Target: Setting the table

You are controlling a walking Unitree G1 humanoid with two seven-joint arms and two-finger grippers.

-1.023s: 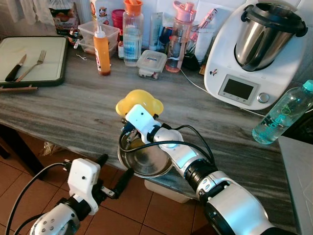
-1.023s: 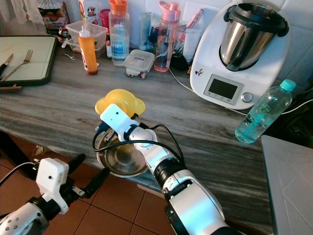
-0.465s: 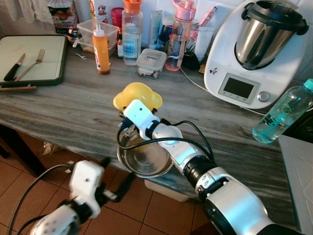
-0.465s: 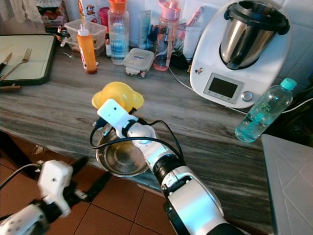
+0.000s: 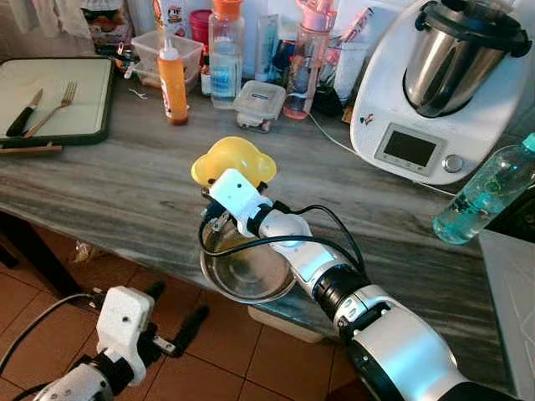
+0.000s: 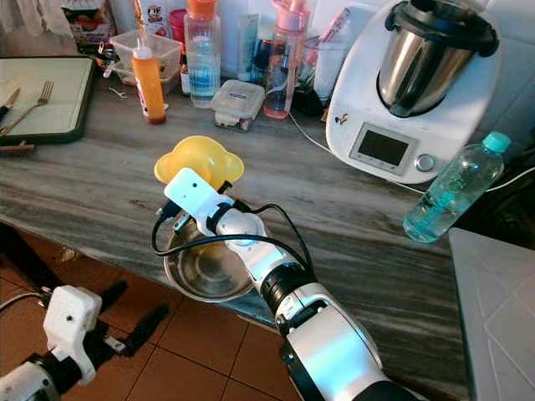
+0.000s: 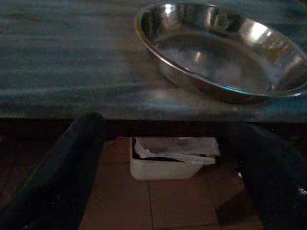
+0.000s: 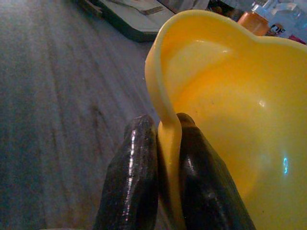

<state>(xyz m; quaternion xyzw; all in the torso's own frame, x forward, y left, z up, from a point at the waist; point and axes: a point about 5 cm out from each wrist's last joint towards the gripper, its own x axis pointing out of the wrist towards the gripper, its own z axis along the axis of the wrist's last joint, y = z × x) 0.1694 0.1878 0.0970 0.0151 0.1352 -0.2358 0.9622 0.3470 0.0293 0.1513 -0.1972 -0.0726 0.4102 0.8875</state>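
A: Yellow bowl (image 5: 235, 159) is held above the grey counter (image 5: 125, 184), its rim pinched by the right gripper (image 8: 165, 158); the clamp itself is made plain from the right wrist.

B: Noted. Steel bowl (image 5: 245, 269) is seen just beside it at the counter edge. Left gripper (image 5: 171, 322) is held below the edge, fingers (image 7: 62, 163) spread, nothing grasped.

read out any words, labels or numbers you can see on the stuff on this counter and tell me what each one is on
None can be read.
Carton at the back: a printed cartoon label, words too blurred.
Clear bottle with the orange cap: blue label, too small.
Kitchen machine: dark display, nothing legible.
Lidded box: a blue mark, unreadable.
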